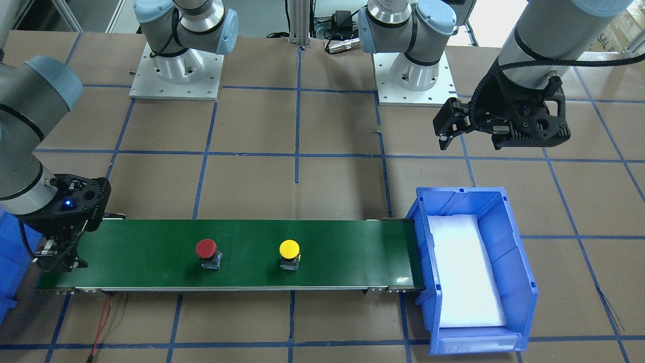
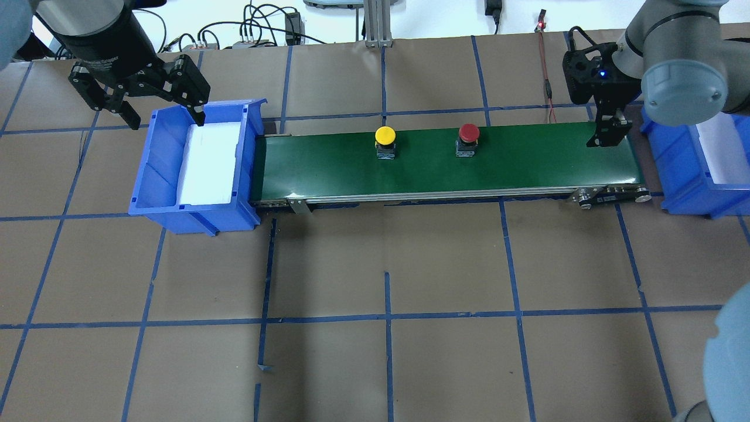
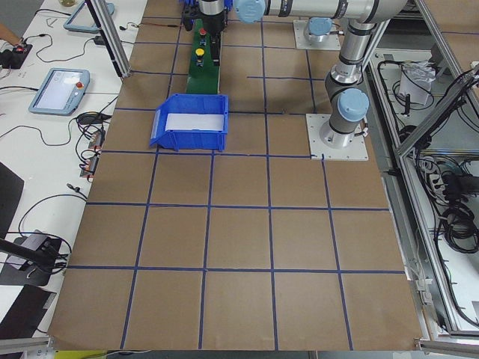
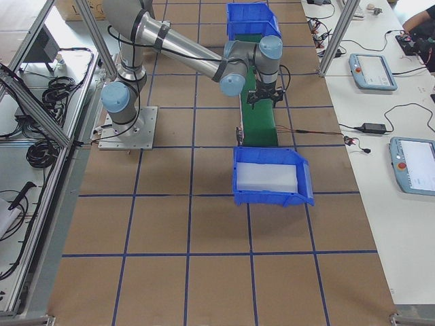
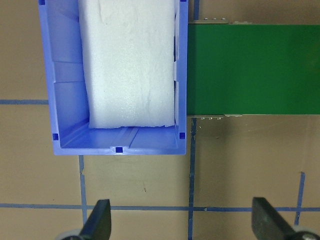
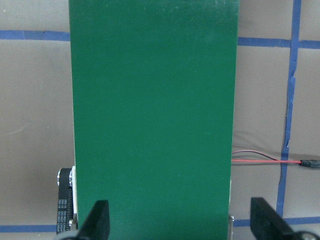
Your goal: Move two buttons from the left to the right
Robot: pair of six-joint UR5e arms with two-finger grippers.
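Likely the main risk is a toppled button. The red-capped mushroom push button [image 1: 206, 248] and the yellow-capped push button [image 1: 289, 248] stand upright on small grey bases midway along the long green conveyor belt [image 1: 352, 252]. They look top-heavy, so an off-centre pinch or a finger clipping a cap could tip either. The right gripper [image 2: 608, 140] hangs low over the belt's right end, pointing down, jaws spread and empty, well apart from the red one. The left gripper [image 2: 166, 123] hovers, spread wide and empty, above the far rim of the foam-lined blue plastic bin [image 2: 146, 193].
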